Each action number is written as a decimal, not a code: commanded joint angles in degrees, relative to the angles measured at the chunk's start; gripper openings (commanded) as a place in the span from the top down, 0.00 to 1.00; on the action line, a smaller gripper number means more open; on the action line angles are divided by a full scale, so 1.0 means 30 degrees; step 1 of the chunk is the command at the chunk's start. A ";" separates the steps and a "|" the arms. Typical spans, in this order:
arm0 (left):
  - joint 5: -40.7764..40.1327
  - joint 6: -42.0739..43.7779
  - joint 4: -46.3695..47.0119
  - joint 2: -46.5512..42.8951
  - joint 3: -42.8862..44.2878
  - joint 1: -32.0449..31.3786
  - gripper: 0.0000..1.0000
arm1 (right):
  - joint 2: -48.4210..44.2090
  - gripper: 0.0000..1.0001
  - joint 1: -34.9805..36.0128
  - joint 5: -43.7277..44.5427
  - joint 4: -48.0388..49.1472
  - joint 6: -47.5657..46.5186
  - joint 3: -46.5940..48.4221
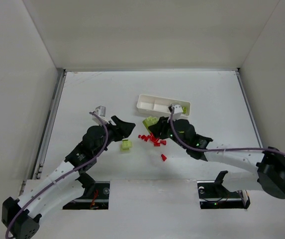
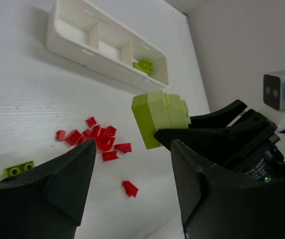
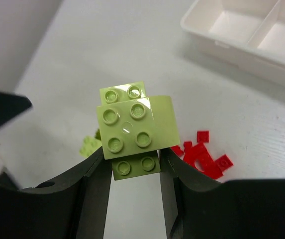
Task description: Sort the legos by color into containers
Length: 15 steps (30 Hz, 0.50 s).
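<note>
The right fingers (image 3: 95, 194) clamp a yellow-green lego stack (image 3: 135, 129) above the table (image 2: 23, 99). The left fingers (image 2: 57, 189) stand apart, empty, with a small yellow-green lego (image 2: 19, 169) just beside them. Red legos (image 2: 95, 139) lie between both pairs. Beyond them, the tray (image 2: 107, 69) holds one green lego (image 2: 143, 65) in an end compartment.
</note>
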 commanded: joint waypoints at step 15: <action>-0.2363 -0.5377 1.4725 0.3658 -0.2724 -0.1976 0.33 | -0.3325 0.71 -0.2788 -0.6484 0.6930 1.0110 -0.2984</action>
